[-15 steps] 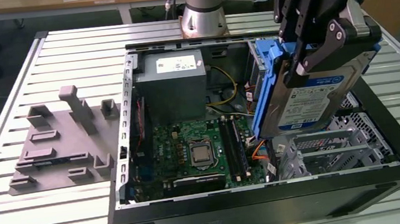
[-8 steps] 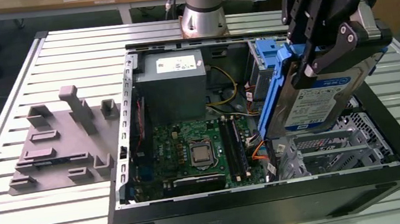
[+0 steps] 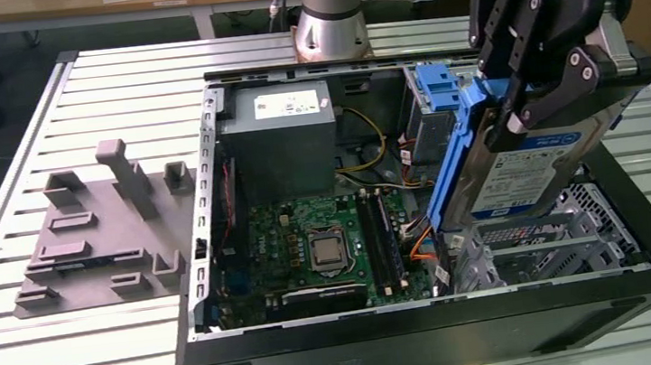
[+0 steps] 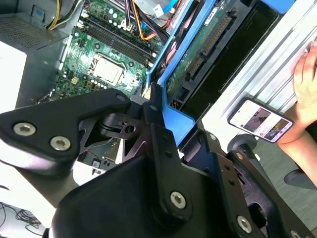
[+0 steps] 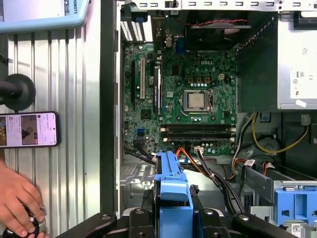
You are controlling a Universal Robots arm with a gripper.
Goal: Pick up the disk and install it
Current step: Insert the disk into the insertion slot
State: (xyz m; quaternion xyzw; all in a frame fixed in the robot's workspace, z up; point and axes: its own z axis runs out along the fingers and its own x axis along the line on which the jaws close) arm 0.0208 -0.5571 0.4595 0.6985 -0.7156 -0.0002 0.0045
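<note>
The disk (image 3: 517,179) is a silver drive with a white-and-blue label in a blue bracket. It hangs tilted on edge above the open computer case (image 3: 438,325), over the bay on the exterior view's right. My gripper (image 3: 548,109) is shut on its upper end. In the second wrist view the black fingers (image 4: 156,111) clamp the blue bracket (image 4: 174,121), and the disk's green circuit board (image 4: 198,54) faces the camera. In the first wrist view the gripper (image 5: 172,210) holds the bracket (image 5: 172,181) over the case, near the motherboard's edge.
Inside the case sit a grey power-supply box (image 3: 284,132), the green motherboard (image 3: 326,246), orange and black cables (image 5: 208,163) and a drive cage with a blue latch (image 3: 437,89). A grey fixture plate (image 3: 101,233) lies on the slatted table. A phone (image 5: 29,129) and a person's hand (image 5: 15,198) rest beside the case.
</note>
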